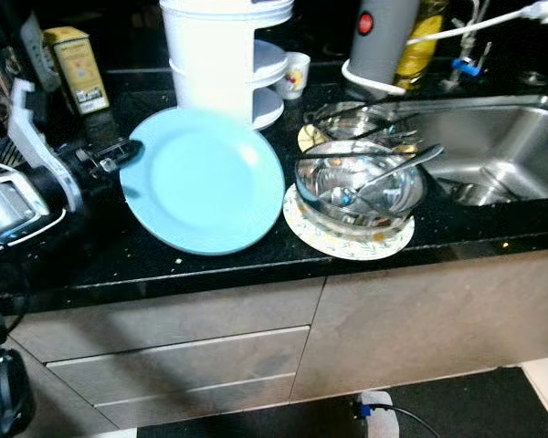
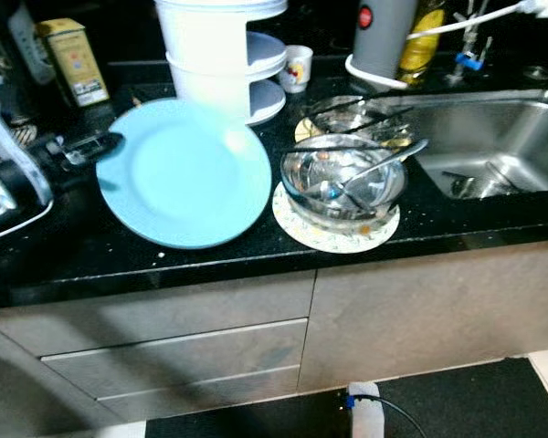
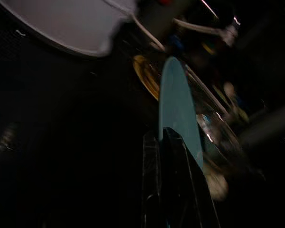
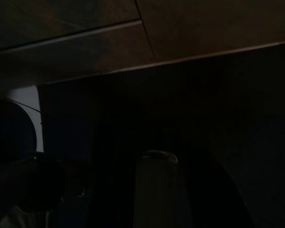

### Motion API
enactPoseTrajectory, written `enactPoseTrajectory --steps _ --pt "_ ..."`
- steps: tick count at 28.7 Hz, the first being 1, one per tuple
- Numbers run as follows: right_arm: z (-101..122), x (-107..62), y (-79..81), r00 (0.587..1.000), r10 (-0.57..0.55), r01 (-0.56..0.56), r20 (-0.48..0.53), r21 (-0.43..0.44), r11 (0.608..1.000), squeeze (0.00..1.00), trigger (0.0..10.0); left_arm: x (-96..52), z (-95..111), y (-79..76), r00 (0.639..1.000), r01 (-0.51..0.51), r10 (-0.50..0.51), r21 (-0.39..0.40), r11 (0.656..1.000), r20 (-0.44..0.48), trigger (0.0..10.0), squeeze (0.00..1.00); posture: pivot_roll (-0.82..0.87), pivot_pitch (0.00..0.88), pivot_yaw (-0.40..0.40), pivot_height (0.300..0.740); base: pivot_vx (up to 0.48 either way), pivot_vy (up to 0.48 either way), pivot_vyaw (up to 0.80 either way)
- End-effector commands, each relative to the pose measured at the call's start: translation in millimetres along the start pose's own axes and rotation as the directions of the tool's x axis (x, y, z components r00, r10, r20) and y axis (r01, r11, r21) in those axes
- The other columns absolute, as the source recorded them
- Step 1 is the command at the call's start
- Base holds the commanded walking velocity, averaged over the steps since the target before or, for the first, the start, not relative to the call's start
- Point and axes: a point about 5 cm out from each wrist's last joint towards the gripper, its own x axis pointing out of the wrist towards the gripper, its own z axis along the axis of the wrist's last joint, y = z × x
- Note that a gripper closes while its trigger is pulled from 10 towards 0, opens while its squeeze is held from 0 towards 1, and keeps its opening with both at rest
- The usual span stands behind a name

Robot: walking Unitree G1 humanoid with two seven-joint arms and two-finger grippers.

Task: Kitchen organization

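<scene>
The left tool [image 1: 119, 153] is pinching the near rim of the blue plate [image 1: 205, 182], fingers clamped either side of its edge, and the plate is tilting up off the black counter [image 1: 210, 265], so the grip looks meant to lift or slide it clear. In the wrist view the plate [image 3: 176, 107] is showing edge-on, running straight out from the fingers [image 3: 173, 190]. It is looking plain, pale blue, round and glossy, with nothing on it. Beyond the plate from the tool a glass bowl [image 1: 358, 182] with a spoon [image 1: 397, 169] is sitting on a patterned plate [image 1: 347, 237], and past that the sink [image 1: 502, 146]. The white rack [image 1: 224, 55] is standing just behind. The right arm is hanging idle in the dark; its tool's state cannot be told.
</scene>
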Motion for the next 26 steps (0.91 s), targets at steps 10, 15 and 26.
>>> enactPoseTrajectory --steps 10,15,26 --pt "-6 -1.0 5.4 0.998 0.062 -0.061 -0.020 0.044 0.997 0.00 10.0 -35.3 -26 -17.9 0.961 0.166 -0.138 0.098 0.981 -0.242 0.0 0.00 -0.02 0.188 -0.006 0.740 0.000 0.000 0.00" --pt "-5 -0.6 15.5 0.980 0.197 -0.195 -0.014 0.076 0.978 0.00 10.0 -44.0 -56 -39.2 0.875 0.328 -0.288 0.037 0.944 -0.390 0.0 0.00 -0.02 0.194 -0.004 0.740 0.000 0.000 0.00" --pt "5 -6.2 24.1 0.877 0.479 -0.479 0.044 0.175 0.860 1.00 10.0 -64.6 -107 -37.6 0.704 0.317 -0.158 0.107 0.942 -0.693 0.0 0.00 -0.03 0.197 -0.014 0.740 0.000 0.000 0.00"
